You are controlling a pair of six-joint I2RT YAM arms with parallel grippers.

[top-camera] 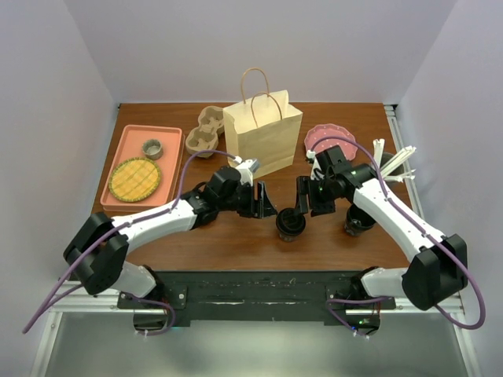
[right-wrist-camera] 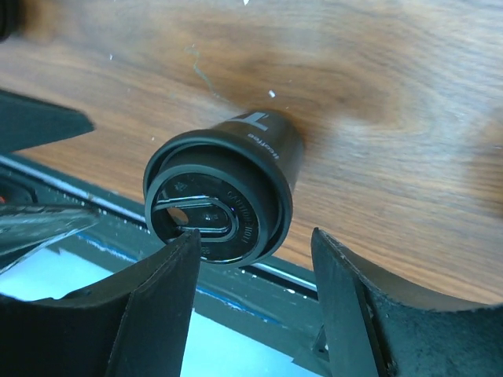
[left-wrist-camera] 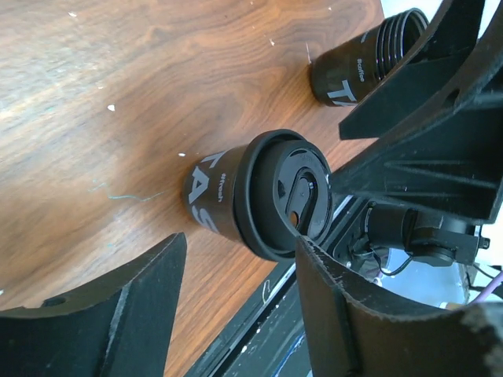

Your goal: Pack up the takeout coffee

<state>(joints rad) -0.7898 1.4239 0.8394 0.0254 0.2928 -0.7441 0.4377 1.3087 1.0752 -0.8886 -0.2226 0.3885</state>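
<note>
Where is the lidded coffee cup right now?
In the top view, the lidded coffee cup stands at the front centre of the table, between the left hand and right hand, in front of the paper bag.

a lab test cell — plain white walls (top-camera: 47,94) boxing a wooden table (top-camera: 236,239)

Coffee cup (top-camera: 288,225) between left tool (top-camera: 266,206), right tool (top-camera: 308,204); bag (top-camera: 263,133) behind.

Bright, even overhead light; soft shadows; sheen on table (left-wrist-camera: 118,94); wrist foregrounds blurred.
</note>
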